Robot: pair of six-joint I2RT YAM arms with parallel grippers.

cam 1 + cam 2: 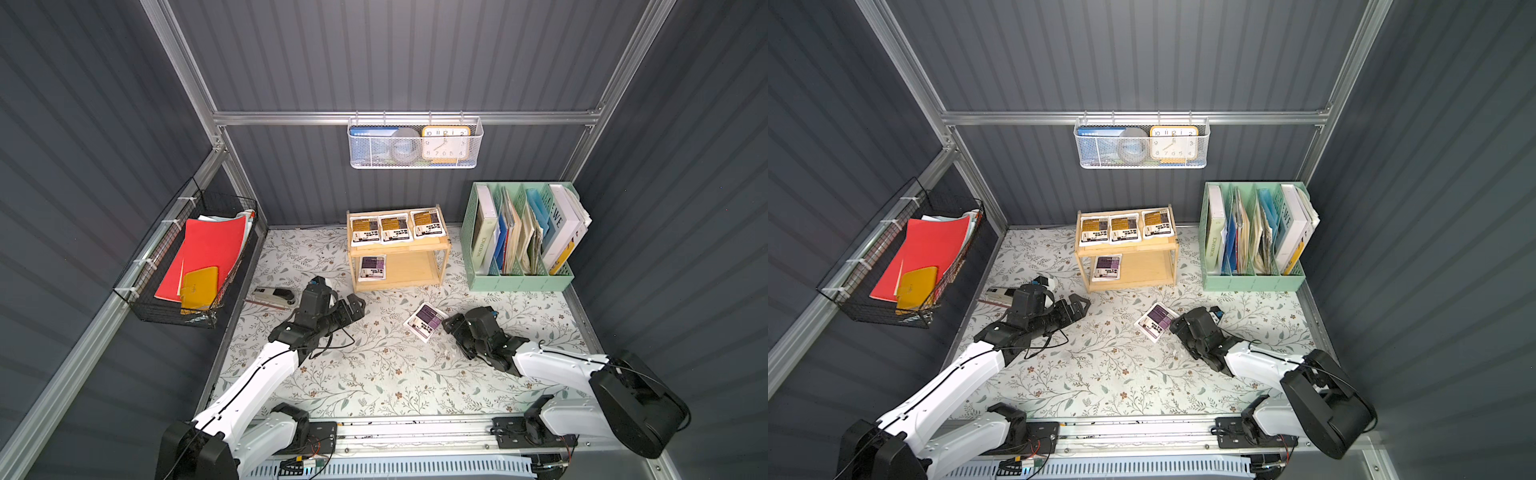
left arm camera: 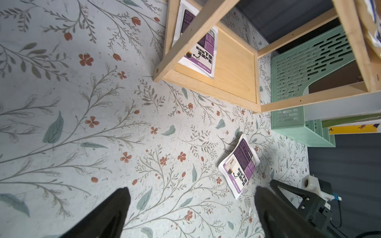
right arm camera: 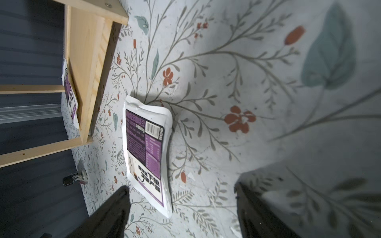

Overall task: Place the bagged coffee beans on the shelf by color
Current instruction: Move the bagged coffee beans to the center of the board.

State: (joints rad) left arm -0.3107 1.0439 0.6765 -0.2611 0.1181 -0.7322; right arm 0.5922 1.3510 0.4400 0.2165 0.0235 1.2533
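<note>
Nearest to the camera, the base rail [image 1: 415, 432] carrying both arms is seen, and the places below are given relative to the shelf [image 1: 399, 249]. The right gripper [image 3: 181, 206] is low over the floral mat [image 1: 374, 374], in front of the shelf and a little to its right, and its jaws are spread wide with nothing between them. The last loose purple pouch [image 1: 424, 321] lies flat on the mat just before the fingertips; whether it is already touched cannot be told. The left gripper [image 2: 191, 206] is held in front of the shelf's left corner, also wide open and empty.

On the top tray three yellow-orange pouches [image 1: 394, 228] are laid side by side. On the lower tier one purple pouch [image 1: 372, 267] is placed at the left end, so the space beside it is free.

The step in hand is judged to be the grasp of the loose pouch. Because it is thin and lies flat, one edge should be taken, where the sealed border is slightly raised, and the jaws should be closed only when one finger is under that edge. Afterwards the pouch should be slid into the lower tier, and the front post should be avoided.
</note>
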